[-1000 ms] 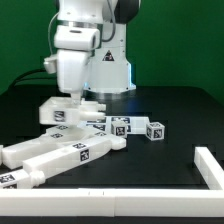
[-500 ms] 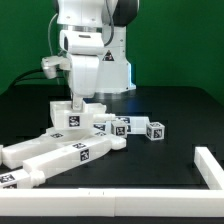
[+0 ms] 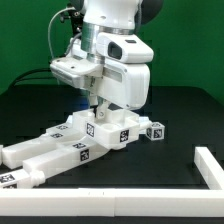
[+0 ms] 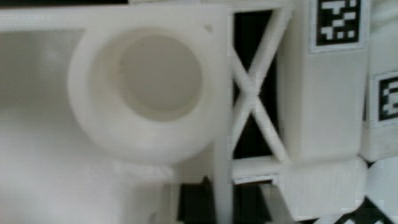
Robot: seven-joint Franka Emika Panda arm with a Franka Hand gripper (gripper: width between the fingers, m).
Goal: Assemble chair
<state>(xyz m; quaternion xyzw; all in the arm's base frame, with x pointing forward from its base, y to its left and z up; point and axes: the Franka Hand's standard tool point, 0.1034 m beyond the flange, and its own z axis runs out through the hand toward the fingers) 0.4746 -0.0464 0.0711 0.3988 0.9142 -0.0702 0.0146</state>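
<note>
Chair [image 3: 50, 150], unassembled: long white tagged bars across the lower left of the exterior view, small tagged blocks [image 3: 154, 130] right of centre, all on the black table [image 3: 175, 105]. Gripper [image 3: 98, 108] at centre, fingers nearly together, low over a tagged piece [image 3: 93, 128]; holding that piece.

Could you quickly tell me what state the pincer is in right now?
Pincer: closed, low over the white chair pieces; it holds one of them.
</note>
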